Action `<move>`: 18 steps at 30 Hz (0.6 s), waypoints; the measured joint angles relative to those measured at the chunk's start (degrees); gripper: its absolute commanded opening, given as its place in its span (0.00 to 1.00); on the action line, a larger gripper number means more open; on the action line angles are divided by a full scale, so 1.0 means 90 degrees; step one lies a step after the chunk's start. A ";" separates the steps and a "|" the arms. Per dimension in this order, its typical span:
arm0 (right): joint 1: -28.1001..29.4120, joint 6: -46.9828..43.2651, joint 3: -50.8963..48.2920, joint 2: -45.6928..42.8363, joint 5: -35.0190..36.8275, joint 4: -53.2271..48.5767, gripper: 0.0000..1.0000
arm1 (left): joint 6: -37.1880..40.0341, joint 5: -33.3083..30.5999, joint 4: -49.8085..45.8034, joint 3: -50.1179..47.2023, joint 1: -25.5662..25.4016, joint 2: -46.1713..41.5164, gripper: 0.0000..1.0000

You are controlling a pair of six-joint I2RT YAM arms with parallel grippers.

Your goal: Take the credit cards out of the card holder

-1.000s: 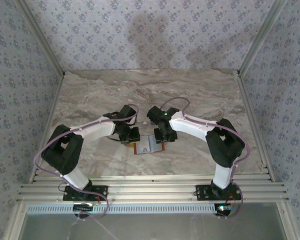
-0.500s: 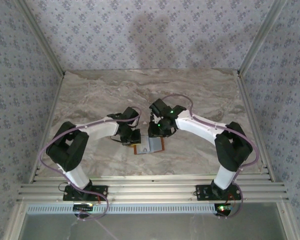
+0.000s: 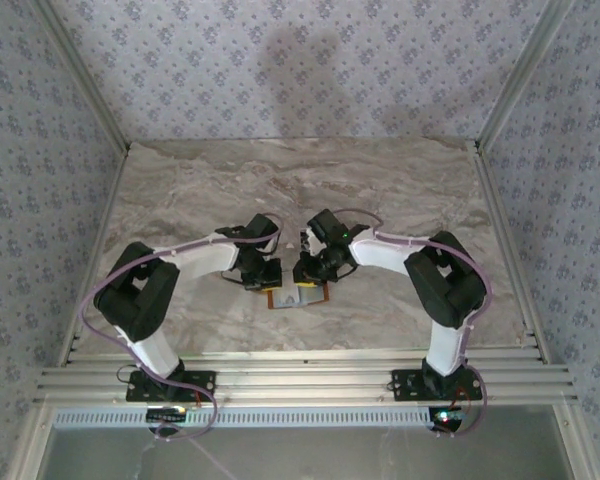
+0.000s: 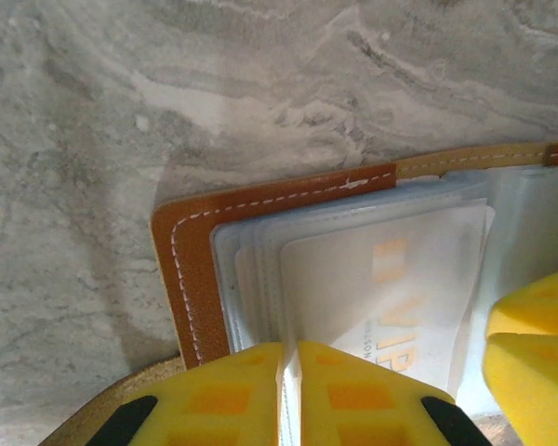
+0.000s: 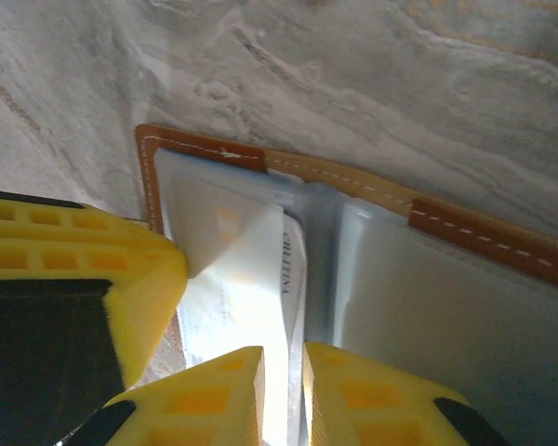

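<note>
The card holder [image 3: 298, 295] lies open on the marble table, tan leather rim [image 4: 191, 269] around clear sleeves. A whitish credit card [image 4: 391, 288] with orange lettering sits in the sleeves. My left gripper [image 3: 264, 275] [image 4: 291, 358] is pinched shut on a thin sleeve edge at the holder's left end. My right gripper [image 3: 310, 272] [image 5: 284, 372] is part open around the edge of a whitish card [image 5: 242, 279] that stands up from the holder's left half [image 5: 465, 228]. The two grippers nearly touch over the holder. No dark card is visible.
The marble table [image 3: 410, 180] is walled on three sides by patterned panels. An aluminium rail [image 3: 300, 380] runs along the near edge by the arm bases. Open tabletop lies behind and to either side of the holder.
The right arm has folded its elbow in and brought its gripper down and left onto the holder. The left gripper has dropped slightly and stays at the holder's left end.
</note>
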 measured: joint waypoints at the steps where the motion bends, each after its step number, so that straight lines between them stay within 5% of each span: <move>1: -0.0012 0.0015 -0.0051 0.0015 -0.0034 0.0068 0.20 | 0.0007 -0.0005 0.0002 0.0029 0.0000 0.0019 0.13; 18: -0.0024 0.0253 -0.0274 0.0066 -0.0168 0.0486 0.09 | 0.0049 -0.0010 0.0002 0.0063 -0.0002 0.0049 0.13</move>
